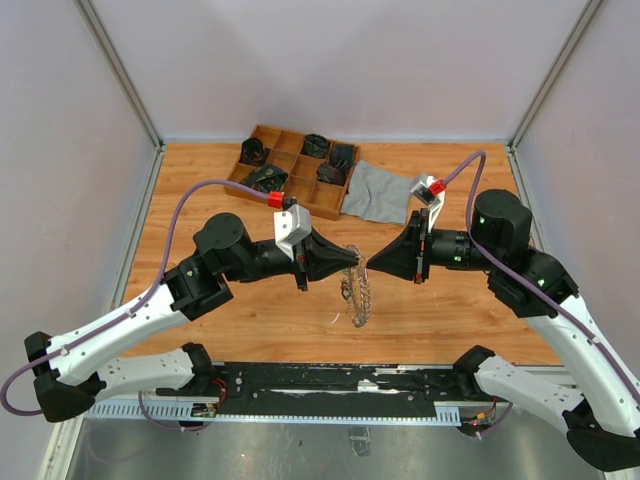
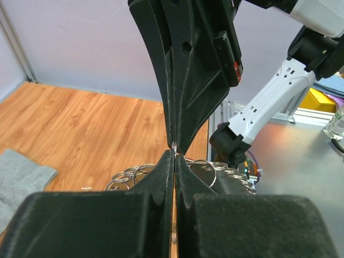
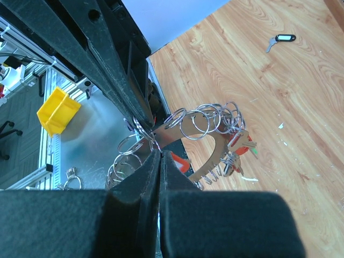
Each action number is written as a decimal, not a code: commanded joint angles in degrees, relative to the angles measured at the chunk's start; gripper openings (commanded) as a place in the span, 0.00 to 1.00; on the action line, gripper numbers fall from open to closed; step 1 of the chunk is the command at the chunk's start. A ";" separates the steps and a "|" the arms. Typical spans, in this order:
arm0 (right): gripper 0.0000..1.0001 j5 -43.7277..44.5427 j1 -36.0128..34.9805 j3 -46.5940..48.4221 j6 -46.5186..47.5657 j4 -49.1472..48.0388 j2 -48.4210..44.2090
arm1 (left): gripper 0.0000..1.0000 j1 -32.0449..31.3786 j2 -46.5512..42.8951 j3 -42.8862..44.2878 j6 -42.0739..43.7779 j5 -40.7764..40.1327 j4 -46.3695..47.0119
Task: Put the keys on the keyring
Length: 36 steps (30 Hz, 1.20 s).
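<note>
The keyring [image 1: 358,292], a curved metal band crowded with split rings, hangs above the middle of the table. My left gripper [image 1: 354,262] and right gripper [image 1: 371,265] meet tip to tip over it. In the left wrist view the left gripper [image 2: 174,153] is shut on a thin wire ring of the keyring [image 2: 129,174]. The right gripper [image 3: 159,153] is shut on a ring at the band's end. Keys with red and green tags [image 3: 240,144] dangle from the keyring [image 3: 215,153]. A lone key with a dark tag [image 3: 280,39] lies on the wood.
A wooden compartment tray [image 1: 268,129] with dark items stands at the back. A grey cloth [image 1: 380,192] lies to its right. White scraps [image 3: 279,126] dot the table. Metal frame rails run along the near edge.
</note>
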<state>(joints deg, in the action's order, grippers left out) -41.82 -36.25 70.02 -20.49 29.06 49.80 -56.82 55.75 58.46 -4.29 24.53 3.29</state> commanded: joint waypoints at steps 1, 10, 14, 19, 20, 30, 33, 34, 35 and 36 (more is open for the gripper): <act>0.01 -0.36 0.72 1.71 1.38 2.39 0.28 | 0.00 -0.30 -0.73 1.65 -0.06 0.38 3.74; 0.01 -0.46 0.73 1.19 0.58 1.65 0.86 | 0.00 -0.26 -0.64 1.77 -0.10 1.02 3.74; 0.01 -0.71 0.66 0.78 0.06 0.78 1.09 | 0.01 -0.30 -0.48 1.80 -0.19 1.47 3.70; 0.01 -1.04 0.66 0.68 -0.08 0.50 1.67 | 0.01 -0.31 -0.03 1.88 -0.27 2.31 3.94; 0.01 -1.06 0.65 0.66 -0.15 0.48 1.82 | 0.00 -0.29 -0.02 1.91 -0.28 2.35 4.00; 0.01 -1.33 0.65 0.23 -0.59 -1.12 2.41 | 0.01 -0.31 0.14 1.81 -0.41 2.84 4.09; 0.01 -1.12 0.66 0.20 -0.70 -2.60 2.08 | 0.01 -0.27 0.23 1.79 -0.43 2.97 4.05; 0.01 -0.96 0.65 0.10 -0.69 -3.01 1.87 | 0.01 -0.31 0.24 1.83 -0.42 3.10 4.09; 0.01 -0.63 0.65 0.06 -0.64 -3.49 1.69 | 0.00 -0.27 0.24 1.84 -0.37 3.14 4.09; 0.01 -0.35 0.65 0.02 -0.68 -3.94 1.51 | 0.01 -0.28 0.28 1.75 -0.42 3.29 4.14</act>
<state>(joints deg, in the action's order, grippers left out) -43.11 -36.25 70.00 -20.84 29.26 52.07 -56.82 56.16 58.46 -4.29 25.63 2.94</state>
